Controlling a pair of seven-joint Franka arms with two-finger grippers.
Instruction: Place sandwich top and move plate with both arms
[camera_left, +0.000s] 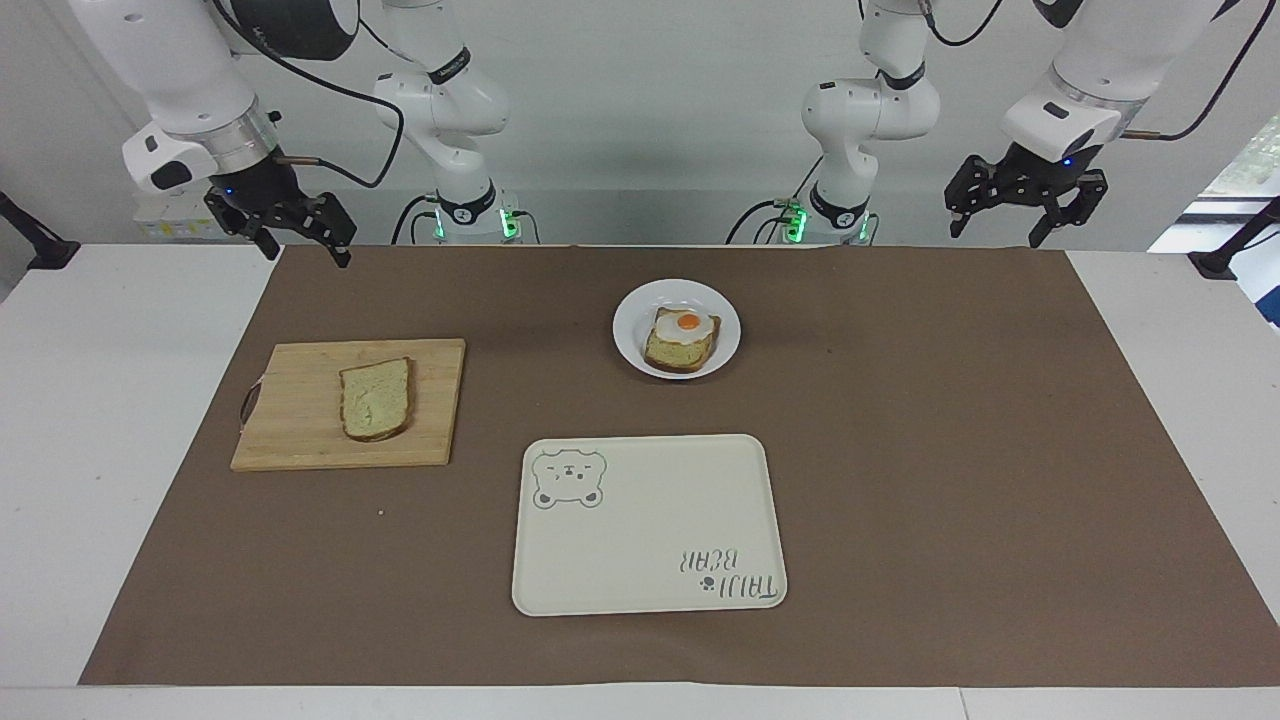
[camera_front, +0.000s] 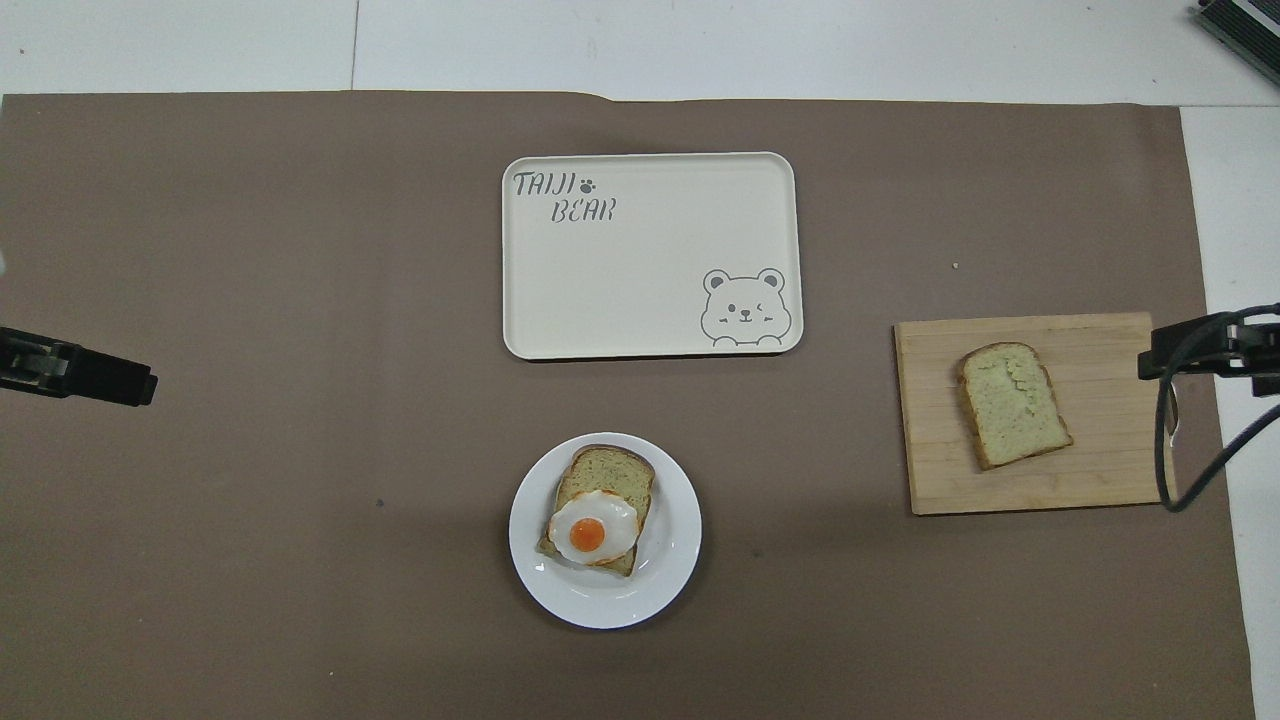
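Note:
The sandwich top (camera_left: 375, 398), a plain speckled bread slice, lies flat on a wooden cutting board (camera_left: 290, 440) toward the right arm's end of the table; it also shows in the overhead view (camera_front: 1015, 403). The small white plate (camera_left: 629, 343) holds a bread slice with a fried egg (camera_left: 684, 338) and stands mid-table near the robots. My right gripper (camera_left: 306, 250) hangs open and empty in the air over the mat's edge. My left gripper (camera_left: 996, 232) hangs open and empty over the left arm's end of the mat and waits.
A cream rectangular tray (camera_left: 650, 530) with a bear drawing lies farther from the robots than the plate. A brown mat (camera_left: 950, 450) covers most of the white table. The board's handle end faces the right arm's end of the table.

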